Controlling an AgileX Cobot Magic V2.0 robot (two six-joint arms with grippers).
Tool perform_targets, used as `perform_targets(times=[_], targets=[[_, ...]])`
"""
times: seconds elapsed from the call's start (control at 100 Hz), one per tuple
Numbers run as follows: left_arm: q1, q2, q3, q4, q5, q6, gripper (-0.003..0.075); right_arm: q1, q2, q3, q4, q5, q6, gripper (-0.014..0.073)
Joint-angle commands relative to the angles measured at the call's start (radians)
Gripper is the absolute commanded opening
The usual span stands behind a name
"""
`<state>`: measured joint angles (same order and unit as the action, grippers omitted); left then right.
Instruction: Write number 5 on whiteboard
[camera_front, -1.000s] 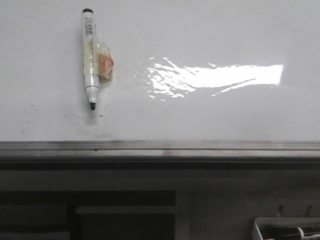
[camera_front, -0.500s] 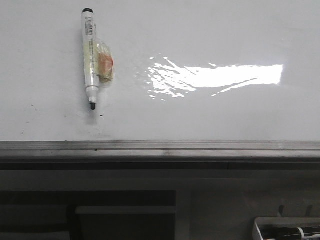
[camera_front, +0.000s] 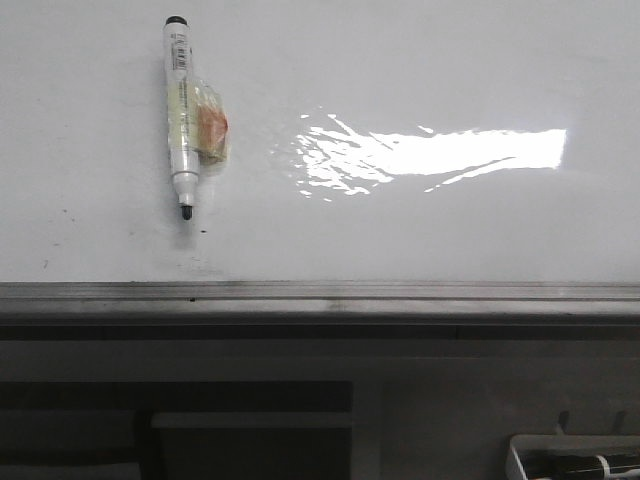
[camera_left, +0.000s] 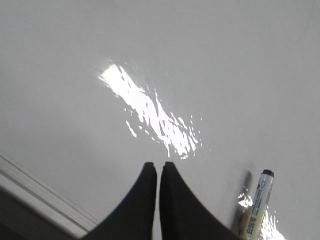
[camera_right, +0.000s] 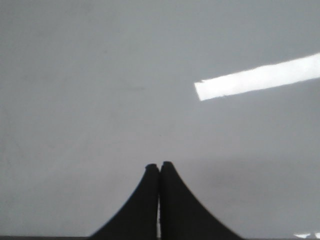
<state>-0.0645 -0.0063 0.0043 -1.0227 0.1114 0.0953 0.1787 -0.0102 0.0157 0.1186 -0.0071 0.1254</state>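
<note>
The whiteboard (camera_front: 420, 230) carries no number 5 yet, only a few dark specks and a bright glare (camera_front: 440, 152). A white marker (camera_front: 181, 115) with a black tip is on the board's left part, a taped orange pad at its side, tip toward the grey edge strip (camera_front: 320, 292). The left gripper (camera_left: 158, 167) and right gripper (camera_right: 159, 167) both hover in front of the board with fingers pressed together, holding nothing. The task looks unstarted: next, 1 gripper must open and reach forward around the marker barrel.
</note>
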Motion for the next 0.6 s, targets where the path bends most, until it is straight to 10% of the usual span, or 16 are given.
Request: perform_targets(times=[0.0,0.39,0.59], targets=[[0.002,-0.026,0.016,-0.045,-0.059,-0.005,-0.0020,-0.006,-0.017,-0.003,0.059,-0.115,0.000,-0.0061],[0.002,0.113,-0.266,0.264,0.158,0.147,-0.0011,-0.006,0.105,-0.292,0.060,0.202,-0.046,-0.0061],[0.002,0.380,-0.483,0.340,0.406,0.320,0.0367,-0.006,0.267,-0.413,0.060,0.287,-0.191,-0.0004]])
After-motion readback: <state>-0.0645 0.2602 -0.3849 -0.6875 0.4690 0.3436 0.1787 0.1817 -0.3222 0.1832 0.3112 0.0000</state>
